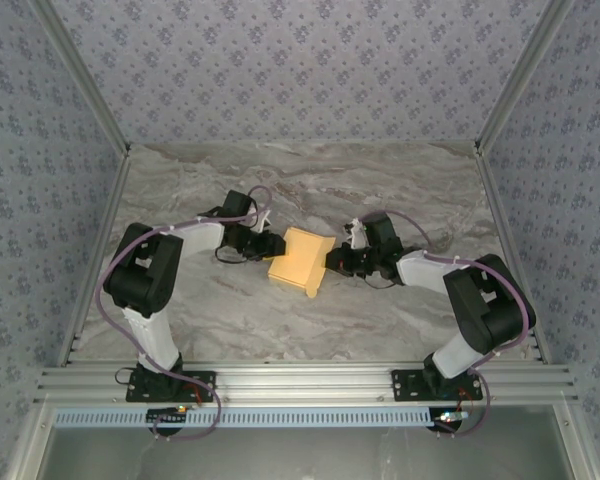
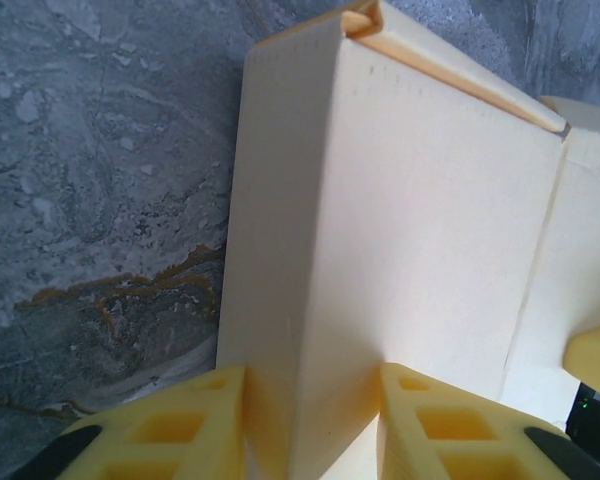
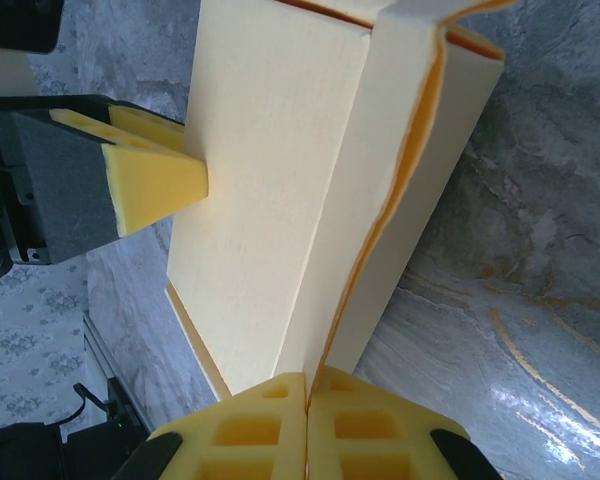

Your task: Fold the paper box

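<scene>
Yellow paper box (image 1: 298, 260) sits between left gripper (image 1: 273, 243) and right gripper (image 1: 331, 260), the right pinching it, the left closing on it.

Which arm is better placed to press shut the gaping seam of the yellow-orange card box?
The right, probably: the right tool is shut on two wavy layers of the yellow-orange thin card box, at that seam. The left tool is closing on a folded corner, so it suits steadying.

paper box (image 1: 300, 260) blocking the middle between left hand (image 1: 268, 244) and right hand (image 1: 332, 262), open table (image 1: 280, 185) beyond, walls (image 1: 40, 150) flanking
</scene>
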You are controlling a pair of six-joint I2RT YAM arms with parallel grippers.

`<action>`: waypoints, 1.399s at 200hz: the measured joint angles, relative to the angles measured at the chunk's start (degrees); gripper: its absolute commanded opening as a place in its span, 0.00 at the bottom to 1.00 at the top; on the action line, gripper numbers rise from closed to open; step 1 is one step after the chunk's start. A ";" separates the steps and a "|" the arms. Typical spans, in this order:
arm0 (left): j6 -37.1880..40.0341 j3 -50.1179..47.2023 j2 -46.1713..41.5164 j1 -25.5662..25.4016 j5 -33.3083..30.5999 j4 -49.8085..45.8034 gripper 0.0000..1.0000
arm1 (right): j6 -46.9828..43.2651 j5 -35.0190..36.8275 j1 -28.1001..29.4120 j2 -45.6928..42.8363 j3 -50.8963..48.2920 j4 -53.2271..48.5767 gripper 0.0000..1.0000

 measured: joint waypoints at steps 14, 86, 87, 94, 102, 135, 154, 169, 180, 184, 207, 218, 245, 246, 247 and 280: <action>-0.26 -0.02 0.00 0.22 0.24 0.13 0.27 | 0.90 -0.04 -0.11 0.00 0.00 0.22 0.07; -4.04 -2.84 -0.04 1.11 2.99 5.31 0.24 | 6.58 -0.48 -0.33 -0.48 0.00 2.97 0.06; -4.07 -2.86 -0.04 1.11 2.99 5.38 0.24 | 6.62 -0.46 -0.33 -0.52 0.00 2.99 0.06; -4.28 -3.08 -0.04 1.11 3.21 5.92 0.24 | 7.02 -0.46 -0.35 -0.74 0.00 3.08 0.06; -4.72 -3.32 -0.04 1.11 3.50 6.51 0.24 | 7.21 -0.46 -0.39 -1.03 0.00 3.15 0.06; -6.21 -4.15 -0.04 1.11 4.66 8.46 0.24 | 7.41 -0.46 -0.44 -2.32 0.00 3.10 0.06; -6.78 -4.39 -0.02 1.11 5.09 9.14 0.24 | 7.39 -0.46 -0.52 -2.89 0.00 3.08 0.06; -7.21 -4.70 0.00 1.11 5.49 9.62 0.24 | 7.39 -0.46 -0.52 -3.21 0.00 2.99 0.06; -7.23 -4.90 0.00 1.11 5.81 9.86 0.24 | 7.39 -0.46 -0.52 -3.45 0.00 2.71 0.06; -7.28 -4.94 0.00 1.11 5.92 9.90 0.24 | 7.39 -0.46 -0.52 -3.48 0.00 2.62 0.06; -7.52 -5.03 0.13 1.11 6.23 10.14 0.26 | 7.37 -0.46 -0.52 -3.72 0.00 2.19 0.06; -7.63 -5.03 0.39 1.11 6.56 10.56 0.27 | 7.37 -0.46 -0.55 -3.78 0.00 2.01 0.06; -7.67 -5.03 0.74 1.11 7.15 11.30 0.28 | 7.34 -0.44 -0.55 -4.11 0.22 1.42 0.06; -7.67 -5.03 0.74 1.11 7.15 11.30 0.28 | 7.37 -0.44 -0.55 -4.13 0.22 1.42 0.06; -7.67 -5.03 0.74 1.11 7.15 11.30 0.28 | 7.34 -0.44 -0.55 -4.15 0.22 1.42 0.06; -7.72 -5.03 0.90 1.11 7.41 11.61 0.26 | 6.97 -0.44 -0.55 -4.37 0.48 0.92 0.06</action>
